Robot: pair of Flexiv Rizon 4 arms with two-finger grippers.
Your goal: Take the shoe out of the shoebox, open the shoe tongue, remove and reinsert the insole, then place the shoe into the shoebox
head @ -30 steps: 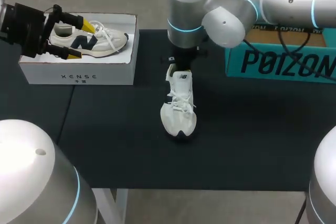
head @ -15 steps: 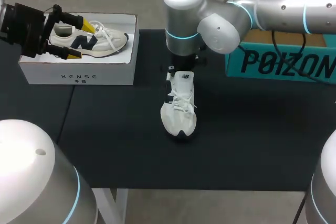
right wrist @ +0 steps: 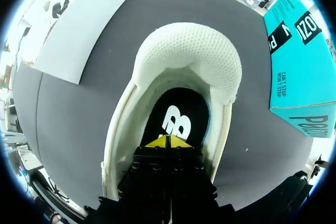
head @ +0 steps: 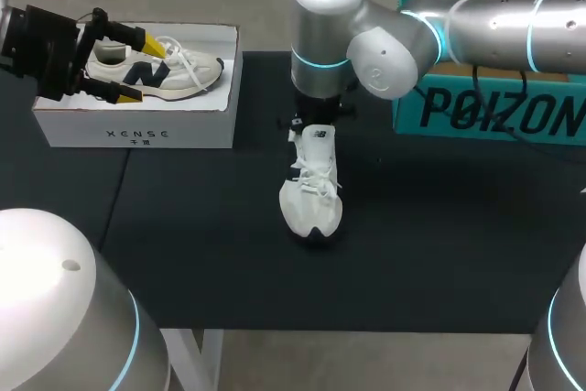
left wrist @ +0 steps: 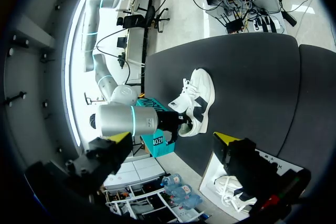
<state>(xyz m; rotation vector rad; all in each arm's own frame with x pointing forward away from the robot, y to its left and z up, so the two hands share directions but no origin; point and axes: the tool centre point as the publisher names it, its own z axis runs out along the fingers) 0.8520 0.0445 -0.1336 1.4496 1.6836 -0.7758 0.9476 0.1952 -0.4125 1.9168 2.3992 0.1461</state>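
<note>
Black table (head: 439, 244): white shoebox (head: 137, 133) at far-left corner, teal box (head: 485, 112) at far-right. Mid-table, white shoe (head: 313, 190), toe toward near edge, black insole (right wrist: 176, 119) showing. Inside it, right gripper (right wrist: 168, 141) clenched; left gripper (head: 139, 69) spread over shoebox.

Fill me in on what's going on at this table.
The right gripper is down in the heel opening of the white shoe standing on the black table, its yellow tips together just above the black insole. Whether it grips the insole cannot be told. The left gripper hangs open at one end of the white shoebox, which holds a second shoe.
</note>
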